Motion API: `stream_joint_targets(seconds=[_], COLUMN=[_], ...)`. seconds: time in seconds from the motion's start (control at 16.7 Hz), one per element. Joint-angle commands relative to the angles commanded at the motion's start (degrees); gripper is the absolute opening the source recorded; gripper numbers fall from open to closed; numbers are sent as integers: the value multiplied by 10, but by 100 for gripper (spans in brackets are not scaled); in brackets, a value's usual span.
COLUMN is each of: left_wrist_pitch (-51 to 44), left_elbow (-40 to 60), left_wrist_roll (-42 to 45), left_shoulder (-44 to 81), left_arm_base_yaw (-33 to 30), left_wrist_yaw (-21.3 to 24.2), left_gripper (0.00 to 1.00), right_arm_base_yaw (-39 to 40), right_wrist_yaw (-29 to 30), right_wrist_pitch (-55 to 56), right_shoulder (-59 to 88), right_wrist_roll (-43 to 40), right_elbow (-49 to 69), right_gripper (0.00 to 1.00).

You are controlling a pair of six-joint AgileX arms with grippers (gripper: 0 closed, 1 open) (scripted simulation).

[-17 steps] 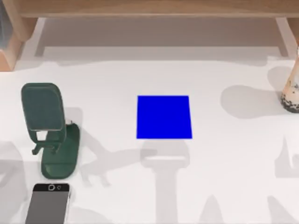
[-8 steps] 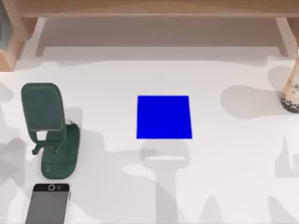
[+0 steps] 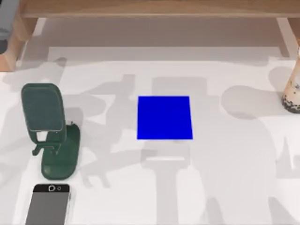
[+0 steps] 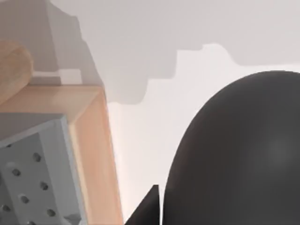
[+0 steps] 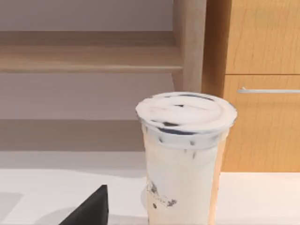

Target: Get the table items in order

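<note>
The smartphone (image 3: 48, 205) lies flat at the table's (image 3: 225, 187) front left, screen up. At the right edge stands the milk-tea cup (image 3: 292, 91), upright with dark pearls at its base. In the right wrist view the cup (image 5: 185, 154) rises close ahead of my right gripper (image 5: 154, 218), which is open, with one dark fingertip (image 5: 91, 208) beside the cup and apart from it. The dark grey mouse (image 4: 239, 154) bulks very close to my left gripper (image 4: 154, 211), next to a wooden post (image 4: 91, 154).
A dark green phone stand (image 3: 49, 129) is upright behind the smartphone. A blue square mat (image 3: 164, 117) lies mid-table. A wooden shelf (image 3: 150, 9) runs along the back. A grey shape (image 3: 7, 21) sits at the back left corner. A wooden cabinet (image 5: 262, 84) stands behind the cup.
Large arm shadows have spread across the middle and right of the table. The grey shape at the back left corner has grown. Phone, stand, mat and cup have not moved.
</note>
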Motion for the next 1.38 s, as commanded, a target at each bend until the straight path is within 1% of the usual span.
stream_joint_targets(seconds=[0.24, 0.42, 0.6, 0.78, 0.9, 1.02, 1.38], left_wrist_pitch=[-24, -32, -33, -31, -29, -28, -26], left_elbow=[120, 181, 218, 235, 239, 240, 238], left_wrist_roll=[185, 296, 378, 430, 449, 457, 457], left_shoulder=[113, 191, 257, 304, 322, 330, 330], left_arm_base_yaw=[-125, -217, -299, -360, -385, -396, -394], left_wrist_yaw=[5, 13, 23, 32, 36, 37, 37], left_gripper=[0, 0, 0, 0, 0, 0, 0], right_arm_base_yaw=[0, 0, 0, 0, 0, 0, 0], right_wrist_yaw=[0, 0, 0, 0, 0, 0, 0], right_wrist_pitch=[0, 0, 0, 0, 0, 0, 0], right_shoulder=[0, 0, 0, 0, 0, 0, 0], right_wrist_roll=[0, 0, 0, 0, 0, 0, 0], right_elbow=[0, 0, 0, 0, 0, 0, 0], right_gripper=[100, 100, 100, 100, 100, 100, 100])
